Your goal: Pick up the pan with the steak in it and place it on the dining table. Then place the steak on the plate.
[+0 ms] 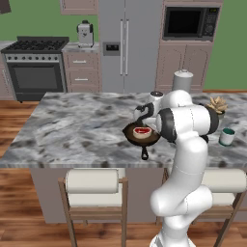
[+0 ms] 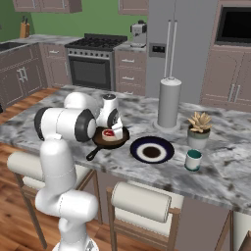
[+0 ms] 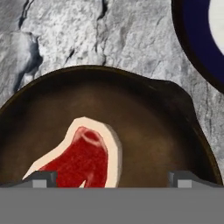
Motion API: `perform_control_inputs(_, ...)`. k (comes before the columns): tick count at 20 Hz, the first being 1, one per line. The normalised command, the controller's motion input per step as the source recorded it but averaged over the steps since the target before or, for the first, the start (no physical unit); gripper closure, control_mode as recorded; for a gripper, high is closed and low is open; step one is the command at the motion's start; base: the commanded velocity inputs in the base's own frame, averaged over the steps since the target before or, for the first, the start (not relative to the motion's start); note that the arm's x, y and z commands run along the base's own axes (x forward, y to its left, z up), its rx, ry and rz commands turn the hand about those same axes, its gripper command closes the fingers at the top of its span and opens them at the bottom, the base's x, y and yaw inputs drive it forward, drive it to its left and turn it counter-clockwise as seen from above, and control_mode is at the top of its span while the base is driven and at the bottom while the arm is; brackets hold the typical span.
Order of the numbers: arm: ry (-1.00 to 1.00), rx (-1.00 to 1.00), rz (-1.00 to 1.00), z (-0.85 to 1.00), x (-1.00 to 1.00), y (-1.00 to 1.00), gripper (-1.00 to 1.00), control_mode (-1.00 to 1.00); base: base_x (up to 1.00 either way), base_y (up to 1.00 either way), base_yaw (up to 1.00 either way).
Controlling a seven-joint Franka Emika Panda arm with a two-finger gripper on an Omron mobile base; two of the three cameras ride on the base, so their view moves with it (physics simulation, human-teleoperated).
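End effector poised low over the pan, jaws spread wide and holding nothing — one fingertip over the steak, the other over bare pan floor. Pan already resting on the marbled dining table, handle pointing toward the stools, so the first half of the task looks done. Steak lying flat inside the pan, off toward one side, not yet lifted. Plate — dark blue rim, white ring, dark centre — sitting just beside the pan on the same table, bare of food. Still to do, judging from this: close on the steak, lift it clear of the rim, carry it across to the plate. Elsewhere on the table: a tall grey cylinder, a small potted succulent, a teal-banded cup. Cream-padded stools tucked under the near edge. Beyond, a black stove, steel fridge, built-in microwave, brown cabinets, green walls, wooden floor.
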Motion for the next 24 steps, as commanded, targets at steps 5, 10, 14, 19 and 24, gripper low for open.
perform_control_inputs(5, 0.0, 0.0, 0.0, -0.02, 0.09, 0.0, -1.0, -1.0, 0.0, 0.0, 0.0)
perform_control_inputs(10, 0.01, 0.0, -0.03, -0.08, 0.25, 0.0, -1.0, -1.0, 0.0, 0.0, 0.0)
perform_control_inputs(14, 0.03, 0.0, -0.04, -0.15, 0.22, 0.0, -1.0, -1.0, 0.0, 0.0, 0.0)
perform_control_inputs(19, 0.05, -0.02, -0.05, -0.21, 0.1, 0.0, -1.0, -1.0, 0.0, 0.0, 0.0)
perform_control_inputs(24, 0.05, -0.03, -0.05, -0.27, 0.0, 0.0, -1.0, -1.0, 0.0, 0.0, 0.0)
